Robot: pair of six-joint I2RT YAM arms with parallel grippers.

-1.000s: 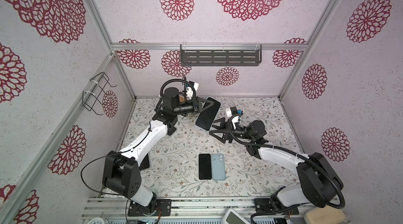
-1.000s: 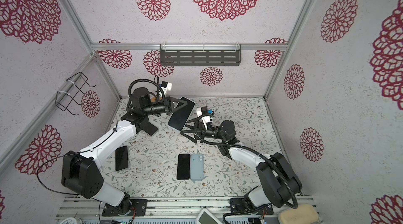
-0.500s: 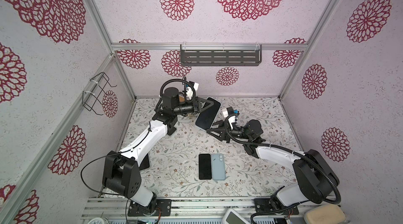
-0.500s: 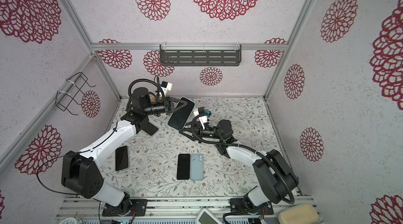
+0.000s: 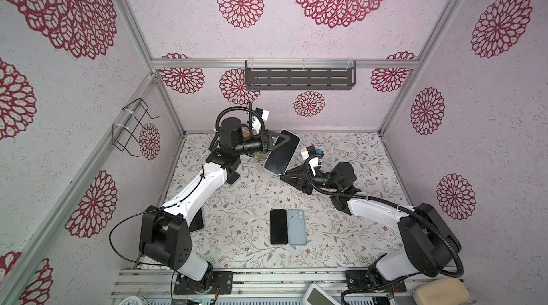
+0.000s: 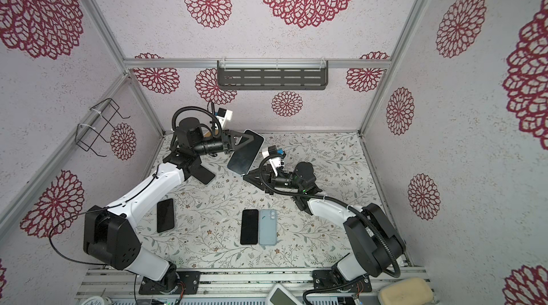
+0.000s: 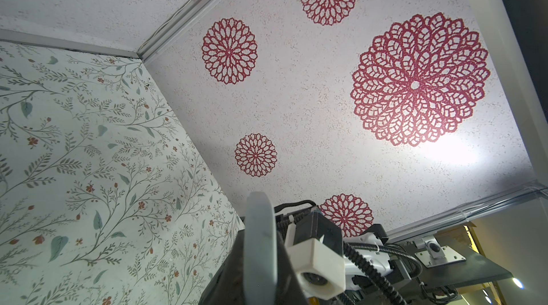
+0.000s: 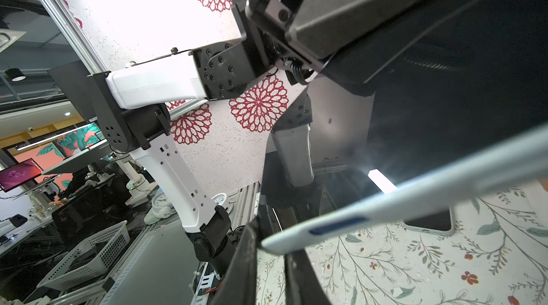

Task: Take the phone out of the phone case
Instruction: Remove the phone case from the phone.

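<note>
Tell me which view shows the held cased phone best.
Both top views: the cased phone shows whole, screen visible, left gripper shut on its far end, right gripper at its near corner. The left wrist view shows only its rim edge-on; the right wrist view, its edge, one corner between the fingers.

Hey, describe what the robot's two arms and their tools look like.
The left arm and right arm have white shells with black joints. The left tool and right tool have black triangular fingers. Black ribbed cables loop to white wrist cameras.
</note>
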